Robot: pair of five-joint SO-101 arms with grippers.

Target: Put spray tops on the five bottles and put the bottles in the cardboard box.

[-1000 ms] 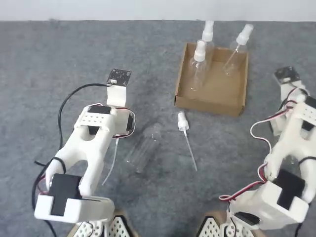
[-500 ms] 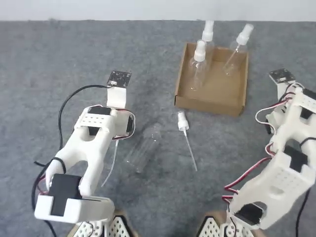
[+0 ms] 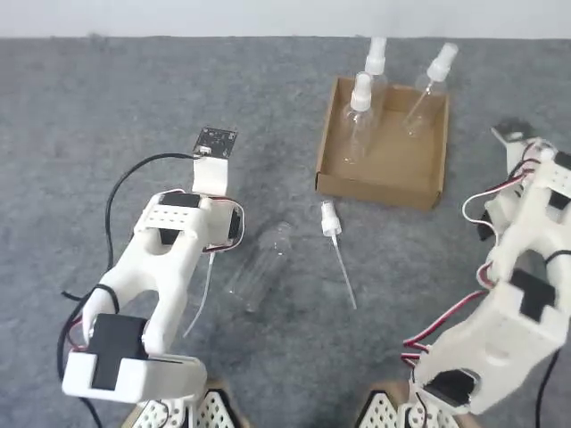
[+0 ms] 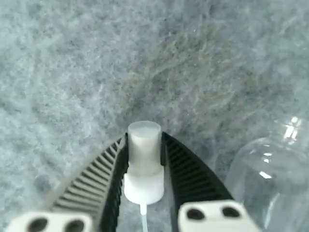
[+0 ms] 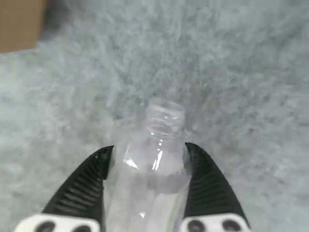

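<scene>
A white spray top (image 4: pixel 144 159) is clamped between the left jaws, which are closed on its two sides. Its thin tube runs back between the jaws toward the wrist. Just beside it in the left wrist view is the rounded shoulder of a clear lying bottle (image 4: pixel 275 176).

In the high view, this lying bottle (image 3: pixel 259 267) rests on its side on the grey, felt-covered desk (image 3: pixel 98 107), with no top, next to the left arm (image 3: pixel 169 259). A loose spray top (image 3: pixel 331 221) lies on the desk to its right, just in front of the cardboard box (image 3: pixel 379 189), with its long tube pointing away from the box.

The right jaws grip a clear open bottle (image 5: pixel 155 164) around its body, one jaw on each side, its threaded neck bare and pointing outward over the desk. A corner of the cardboard box (image 5: pixel 19 21) shows farther off in this view.

Three bottles already fitted with white spray tops lie in the cardboard box: a near-left bottle (image 3: pixel 359 125), a far-left bottle (image 3: pixel 376 61) whose top sticks out past the far wall, and a right-hand bottle (image 3: pixel 426 96), tilted with its top over the far wall. The right arm (image 3: pixel 526 267) stands at the right edge of the desk, beside the box.
</scene>
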